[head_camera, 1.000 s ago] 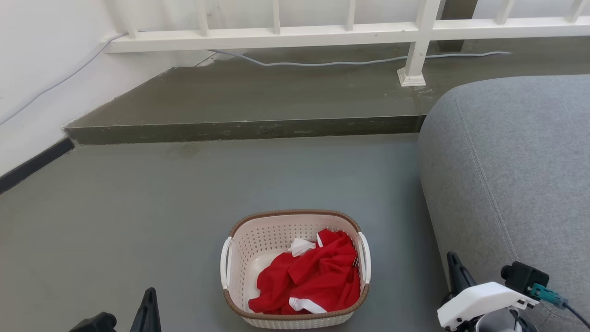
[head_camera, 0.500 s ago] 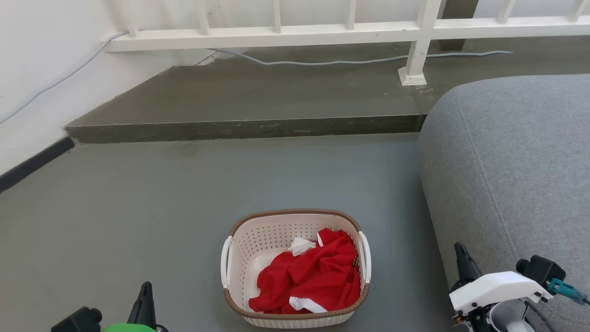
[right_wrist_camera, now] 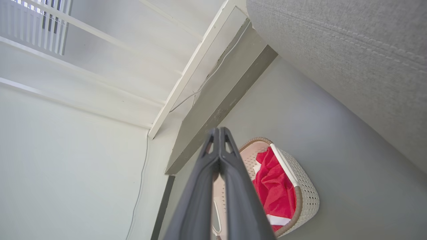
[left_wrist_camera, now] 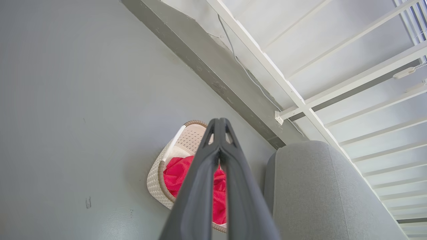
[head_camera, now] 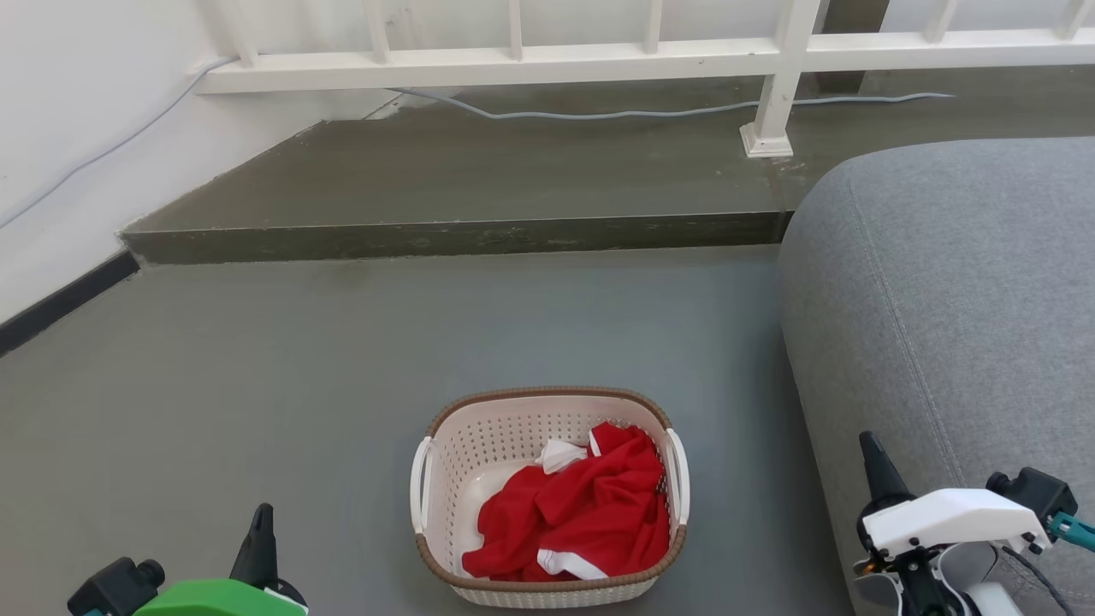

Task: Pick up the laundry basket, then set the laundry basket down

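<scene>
Basket [head_camera: 513, 441] on floor [head_camera: 257, 359] looks light, stiff, part-filled with red cloth [head_camera: 582, 513]; grip at side handles [head_camera: 418, 483]; left pincer [head_camera: 260, 516] and right pincer [head_camera: 871, 447] both closed, empty.

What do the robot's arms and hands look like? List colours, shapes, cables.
Left hand: two long, dark, tapering fingers on a bright green housing with a black block. Right hand: same dark fingers, white housing, black block with a teal plug and dark cable.

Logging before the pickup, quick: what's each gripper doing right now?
Left gripper: shut, holding nothing, apart from the laundry basket.
Right gripper: shut, holding nothing.
</scene>
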